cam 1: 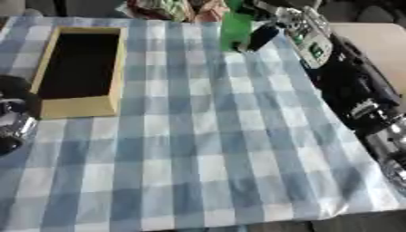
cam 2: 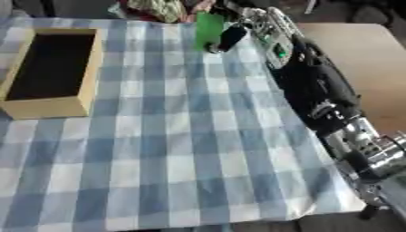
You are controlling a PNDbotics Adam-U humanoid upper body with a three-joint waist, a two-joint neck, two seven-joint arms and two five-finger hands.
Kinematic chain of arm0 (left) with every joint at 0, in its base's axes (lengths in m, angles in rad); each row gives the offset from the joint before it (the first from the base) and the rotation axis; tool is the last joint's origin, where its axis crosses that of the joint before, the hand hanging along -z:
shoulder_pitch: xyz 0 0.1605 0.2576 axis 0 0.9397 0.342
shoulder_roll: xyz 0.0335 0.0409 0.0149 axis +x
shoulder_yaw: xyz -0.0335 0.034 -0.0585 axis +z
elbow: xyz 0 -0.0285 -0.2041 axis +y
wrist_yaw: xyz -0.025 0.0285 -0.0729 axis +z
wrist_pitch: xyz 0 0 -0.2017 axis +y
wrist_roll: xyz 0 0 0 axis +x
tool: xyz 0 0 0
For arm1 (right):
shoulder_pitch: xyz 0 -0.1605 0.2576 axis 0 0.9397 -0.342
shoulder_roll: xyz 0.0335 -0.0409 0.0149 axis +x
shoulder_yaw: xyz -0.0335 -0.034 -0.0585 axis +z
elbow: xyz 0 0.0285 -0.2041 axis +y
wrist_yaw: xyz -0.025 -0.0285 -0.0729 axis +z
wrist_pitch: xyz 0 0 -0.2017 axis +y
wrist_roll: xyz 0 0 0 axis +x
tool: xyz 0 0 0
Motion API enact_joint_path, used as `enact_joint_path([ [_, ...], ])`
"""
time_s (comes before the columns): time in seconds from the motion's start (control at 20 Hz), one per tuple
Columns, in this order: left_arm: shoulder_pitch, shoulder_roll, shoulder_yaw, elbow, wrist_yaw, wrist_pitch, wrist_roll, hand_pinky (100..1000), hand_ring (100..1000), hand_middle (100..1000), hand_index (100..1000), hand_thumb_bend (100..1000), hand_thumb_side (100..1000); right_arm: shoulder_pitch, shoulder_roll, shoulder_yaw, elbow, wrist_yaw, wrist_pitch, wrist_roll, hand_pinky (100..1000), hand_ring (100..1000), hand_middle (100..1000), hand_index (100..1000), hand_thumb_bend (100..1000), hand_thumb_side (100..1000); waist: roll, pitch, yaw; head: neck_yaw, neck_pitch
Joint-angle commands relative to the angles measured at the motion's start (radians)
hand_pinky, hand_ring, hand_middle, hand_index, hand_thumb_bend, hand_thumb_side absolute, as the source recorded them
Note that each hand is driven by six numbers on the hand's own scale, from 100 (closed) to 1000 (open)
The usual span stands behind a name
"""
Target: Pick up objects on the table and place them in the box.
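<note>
A green packet (cam 1: 234, 26) is held up above the far part of the checked table. My right hand (cam 1: 295, 23) holds it from the right; its dark thumb (cam 1: 260, 38) lies against the packet's right front edge and the fingers go behind it. The open wooden box (cam 1: 79, 108) sits at the far left, its dark inside showing nothing. My left hand (cam 1: 14, 121) shows only partly at the left edge, just beside the box's near corner.
The blue and white checked cloth (cam 1: 206, 149) covers the table. Patterned bags (cam 1: 171, 9) lie past the far edge next to the green packet. A beige tabletop (cam 2: 357, 63) stands to the right, behind my right arm.
</note>
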Motion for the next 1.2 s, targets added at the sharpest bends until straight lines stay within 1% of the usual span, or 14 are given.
enact_joint_path([
  [0.05, -0.01, 0.015, 0.002, -0.014, 0.004, -0.001, -0.006, 565, 657, 617, 693, 302, 100, -0.042, 0.006, 0.012, -0.047, -0.012, -0.013, 0.004, 814, 789, 384, 555, 294, 100, 0.004, -0.021, 0.005, -0.007, -0.001],
  [0.3, -0.017, 0.012, -0.005, -0.014, 0.004, -0.002, -0.015, 566, 657, 617, 694, 302, 100, -0.085, 0.069, 0.039, -0.055, 0.001, -0.029, 0.014, 813, 790, 394, 576, 285, 100, 0.004, -0.02, 0.027, -0.02, -0.007],
  [0.5, -0.027, 0.006, -0.012, -0.018, 0.006, -0.004, -0.025, 567, 658, 618, 694, 301, 100, -0.112, 0.126, 0.063, -0.055, 0.022, -0.044, 0.005, 810, 789, 408, 594, 275, 100, 0.004, -0.016, 0.052, -0.032, -0.015],
  [0.7, -0.045, -0.004, -0.021, -0.024, 0.008, -0.009, -0.039, 568, 659, 618, 694, 299, 100, -0.135, 0.192, 0.088, -0.044, 0.05, -0.054, -0.014, 806, 786, 420, 614, 264, 100, 0.003, -0.005, 0.088, -0.054, -0.029],
  [0.95, -0.067, -0.019, -0.032, -0.031, 0.013, -0.015, -0.054, 569, 659, 618, 694, 301, 100, -0.153, 0.264, 0.114, -0.012, 0.109, -0.062, -0.04, 806, 785, 441, 646, 265, 100, -0.002, 0.004, 0.138, -0.081, -0.042],
  [1.05, -0.07, -0.022, -0.034, -0.031, 0.013, -0.016, -0.058, 568, 658, 617, 693, 306, 100, -0.157, 0.286, 0.119, -0.001, 0.133, -0.064, -0.058, 807, 787, 468, 671, 280, 100, -0.005, 0.006, 0.152, -0.088, -0.044],
  [1.15, -0.073, -0.023, -0.035, -0.03, 0.013, -0.016, -0.06, 567, 657, 617, 693, 309, 100, -0.159, 0.302, 0.124, 0.007, 0.157, -0.065, -0.078, 812, 796, 531, 708, 322, 100, -0.007, 0.008, 0.16, -0.093, -0.045],
  [1.2, -0.074, -0.024, -0.036, -0.03, 0.013, -0.016, -0.061, 566, 657, 616, 693, 310, 100, -0.159, 0.31, 0.127, 0.012, 0.172, -0.063, -0.09, 819, 808, 603, 744, 360, 100, -0.008, 0.008, 0.164, -0.095, -0.046],
])
